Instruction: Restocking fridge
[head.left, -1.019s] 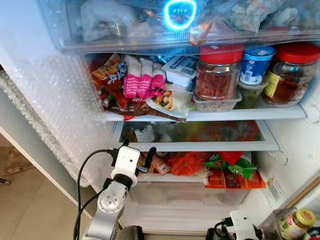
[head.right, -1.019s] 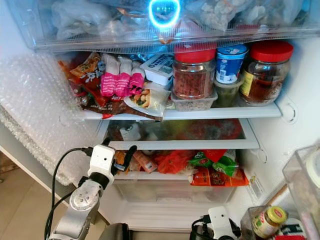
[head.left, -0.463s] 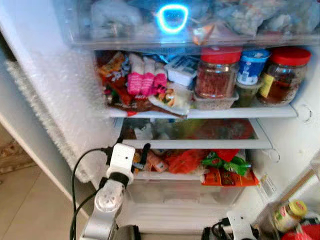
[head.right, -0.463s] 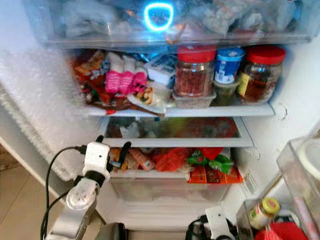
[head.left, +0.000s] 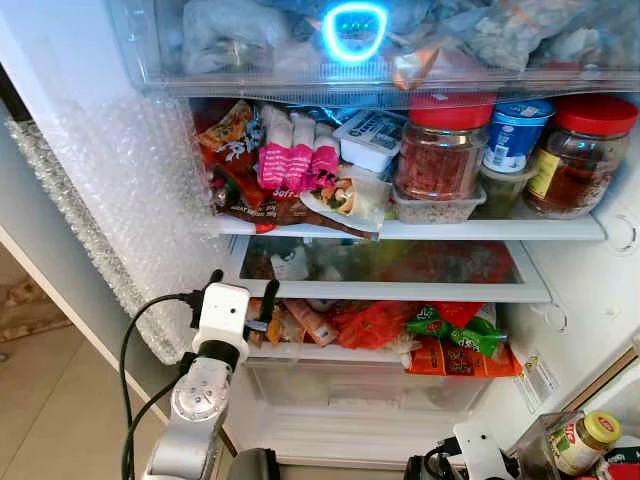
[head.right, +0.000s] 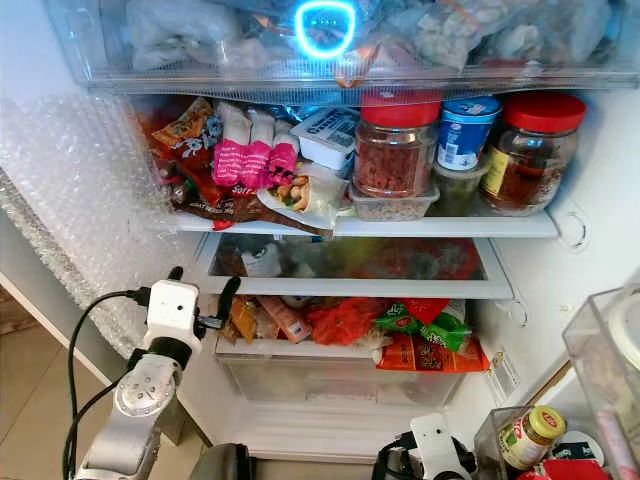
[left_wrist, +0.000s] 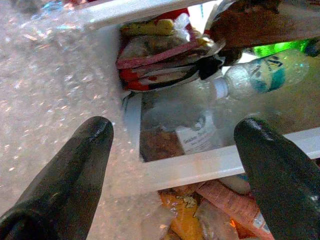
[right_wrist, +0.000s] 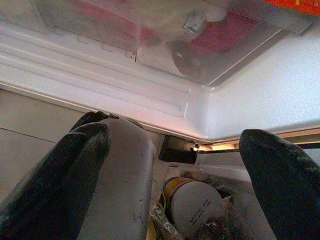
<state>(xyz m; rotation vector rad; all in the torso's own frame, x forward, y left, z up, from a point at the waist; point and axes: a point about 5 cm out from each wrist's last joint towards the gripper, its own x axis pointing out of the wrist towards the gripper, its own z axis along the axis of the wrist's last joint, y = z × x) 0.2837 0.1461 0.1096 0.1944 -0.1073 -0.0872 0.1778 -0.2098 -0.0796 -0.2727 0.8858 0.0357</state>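
Note:
The open fridge has a middle shelf (head.left: 480, 231) crowded with two red-lidded jars (head.left: 436, 150), a blue tub (head.left: 514, 132), pink packets (head.left: 296, 160) and snack bags. A glass shelf below it covers orange, red and green packets (head.left: 455, 335). My left gripper (head.left: 240, 290) is open with nothing in it, at the left end of that lower shelf. In the left wrist view its fingers (left_wrist: 75, 170) frame the shelf's white front rail (left_wrist: 200, 167) and a plastic bottle (left_wrist: 260, 75). My right gripper (right_wrist: 175, 134) is open and empty, low down by the fridge's bottom edge.
Bubble wrap (head.left: 120, 220) lines the fridge's left wall. A clear drawer (head.left: 370, 385) sits under the lowest shelf. A door bin at the lower right holds a yellow-lidded jar (head.left: 583, 441). Tan floor tiles (head.left: 50, 400) lie to the left.
The camera has shifted a little. My left gripper has drifted left along the lower shelf's front and stays open. Nothing in the fridge has moved.

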